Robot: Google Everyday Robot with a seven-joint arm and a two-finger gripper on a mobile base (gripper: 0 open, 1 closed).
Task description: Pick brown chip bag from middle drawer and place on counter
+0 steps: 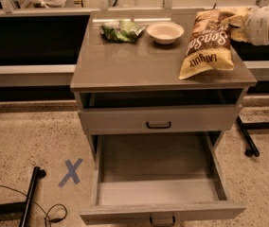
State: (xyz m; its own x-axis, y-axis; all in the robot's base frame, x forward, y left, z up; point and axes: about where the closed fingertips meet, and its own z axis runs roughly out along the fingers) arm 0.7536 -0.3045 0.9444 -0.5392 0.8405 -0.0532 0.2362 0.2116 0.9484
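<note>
Picking out the gripper [244,25] at the far right rim of the desk [125,63], reaching in from off that side on a white arm. Finding the brown chip bag [208,44] right against it, meeting it at the crumpled pale-yellow top corner and stretching away down and to the left of the gripper, as the camera sees it. Reading the bag's long axis as running diagonally from that corner toward the front edge of the desk, with the lettering facing up. Not managing to tell whether the gripper is clamped on the foil or loose, the bunched corner hiding its tip. Judging the bag's lower end to be resting on the desk, inside the rim near the front right corner.

Spotting a white bowl [165,32] farther left of the gripper, and a small green bag [121,30] beyond that. Noting the middle drawer [158,169] pulled out well below the gripper, grey floor showing. Judging the placing nearly done: calling for the gripper to be fully clear of the foil, then a retreat to the right, straight away from the bag so as not to drag it off the rim.
</note>
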